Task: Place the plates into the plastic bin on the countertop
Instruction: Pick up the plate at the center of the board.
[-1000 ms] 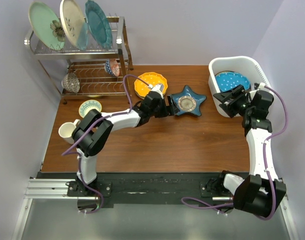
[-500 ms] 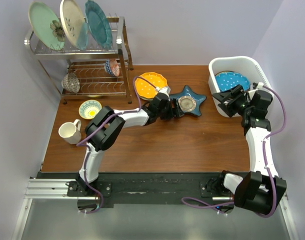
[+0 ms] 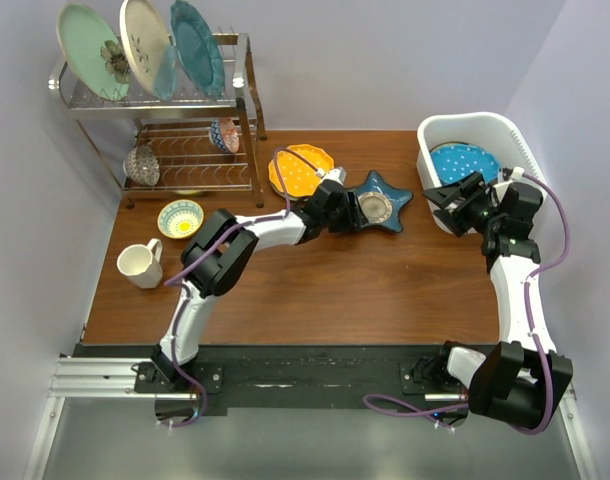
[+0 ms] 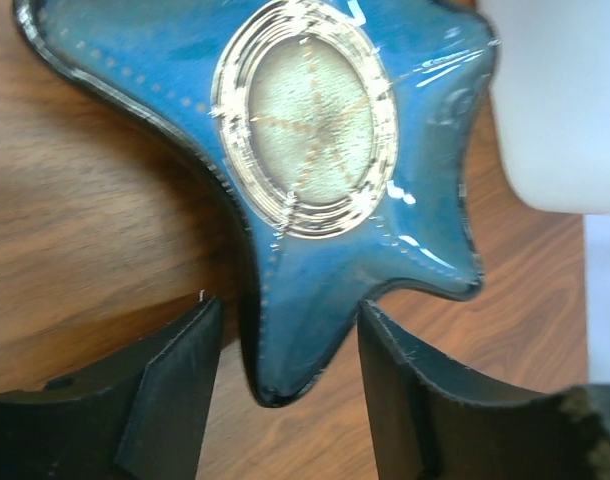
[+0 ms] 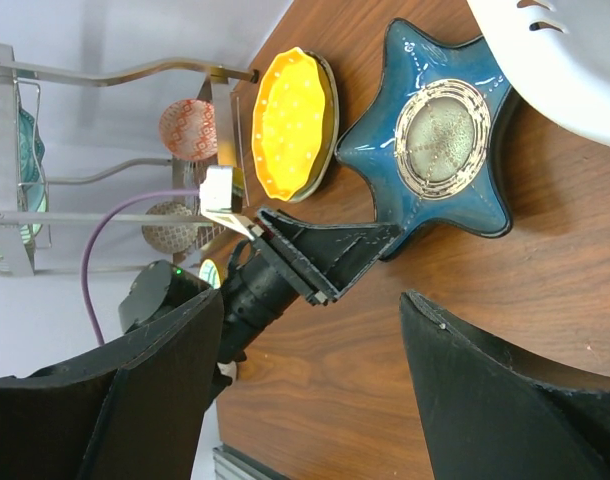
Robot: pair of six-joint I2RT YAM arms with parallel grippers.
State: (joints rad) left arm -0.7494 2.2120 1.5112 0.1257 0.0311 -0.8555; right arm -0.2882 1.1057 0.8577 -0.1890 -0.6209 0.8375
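Observation:
A blue star-shaped plate (image 3: 377,205) (image 5: 440,130) lies flat on the wooden table, left of the white plastic bin (image 3: 463,118). My left gripper (image 3: 347,212) (image 4: 290,305) is open. Its fingers straddle the tip of the star's near-left arm (image 4: 305,150). The right finger is close against the arm and a gap shows at the left finger. A yellow scalloped plate (image 3: 300,170) (image 5: 290,120) lies behind the left wrist. A blue dotted plate (image 3: 463,160) rests in the bin. My right gripper (image 3: 443,208) (image 5: 310,295) hangs open and empty at the bin's front left.
A chrome wire rack (image 3: 190,108) at the back left holds three large upright plates and a small patterned bowl (image 3: 225,133). A small yellow-and-blue bowl (image 3: 180,216) and a cream mug (image 3: 140,263) stand at the left. The bin's wall (image 4: 555,100) is close beyond the star.
My left gripper has reached further right, bringing its fingers round the star's arm, and its jaws have narrowed. The right arm has stayed put.

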